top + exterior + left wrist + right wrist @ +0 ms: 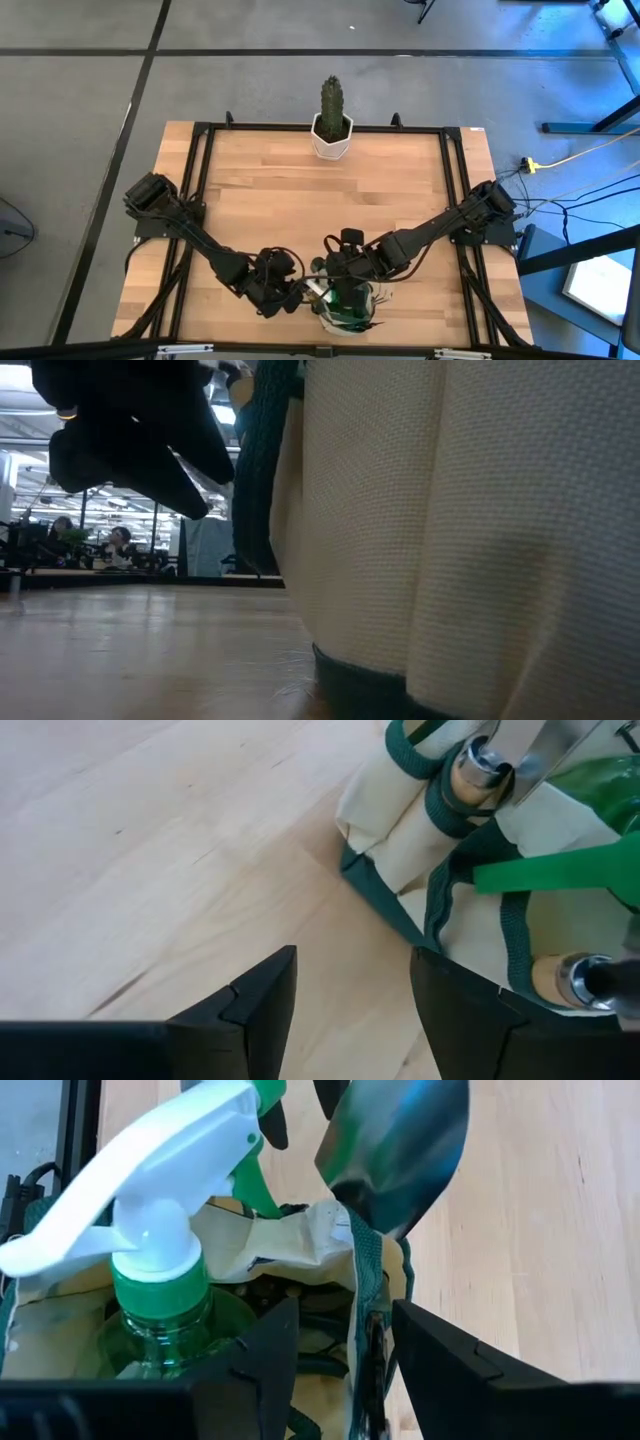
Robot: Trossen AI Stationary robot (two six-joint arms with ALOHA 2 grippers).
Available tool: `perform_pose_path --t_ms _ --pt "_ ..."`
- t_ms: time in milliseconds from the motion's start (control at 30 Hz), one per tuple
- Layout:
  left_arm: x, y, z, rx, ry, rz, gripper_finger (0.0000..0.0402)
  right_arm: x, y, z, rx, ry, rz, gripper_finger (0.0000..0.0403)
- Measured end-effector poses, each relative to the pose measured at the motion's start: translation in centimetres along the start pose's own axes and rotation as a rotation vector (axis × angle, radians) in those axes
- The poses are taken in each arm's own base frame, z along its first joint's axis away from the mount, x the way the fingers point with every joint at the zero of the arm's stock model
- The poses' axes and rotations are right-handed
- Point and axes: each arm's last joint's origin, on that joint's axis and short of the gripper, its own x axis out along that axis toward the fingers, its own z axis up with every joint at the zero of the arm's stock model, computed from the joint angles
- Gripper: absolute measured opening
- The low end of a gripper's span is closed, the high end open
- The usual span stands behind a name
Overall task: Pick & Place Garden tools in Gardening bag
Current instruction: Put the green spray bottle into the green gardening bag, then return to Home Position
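At the bottom middle of the high view, the gardening bag (pixel 345 310) is sitting with the spray bottle (pixel 165 1315) (white top) and a trowel (pixel 395 1150) inside, the left gripper (pixel 350 1010) is waiting beside it with fingers apart, and the right gripper (pixel 345 1355) is open over its rim.

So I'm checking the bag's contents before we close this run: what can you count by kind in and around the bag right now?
Spray bottle, green with white trigger head, standing in the bag: 1
Silver trowel blade sticking up at the bag's rim: 1
Wooden handle ends with metal collars in side pockets: 2
Gardening bag: 1
Cactus in a white pot: 1
Total: 6
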Motion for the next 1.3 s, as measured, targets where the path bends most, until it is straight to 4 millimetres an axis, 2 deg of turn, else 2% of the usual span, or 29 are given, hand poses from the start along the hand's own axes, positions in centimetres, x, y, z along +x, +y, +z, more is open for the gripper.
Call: perform_pose_path --t_ms 267,733,1100,1300 --pt "0.0 0.1 0.0 0.009 0.012 0.003 0.0191 0.0 0.0 0.0 -0.007 0.001 0.0 0.0165" --pt "0.0 0.2 -0.2 0.043 0.03 0.011 0.0192 -1.5 -0.9 0.3 -0.011 -0.049 -0.058 0.0165" --pt "-2.0 1.4 0.3 0.073 0.042 0.104 0.0192 -2.5 -1.7 0.6 -0.066 -0.076 -0.087 0.0165" --pt "-3.7 2.8 0.8 0.081 0.04 0.215 0.0192 -2.6 -1.8 0.6 -0.111 -0.075 -0.094 0.0165"
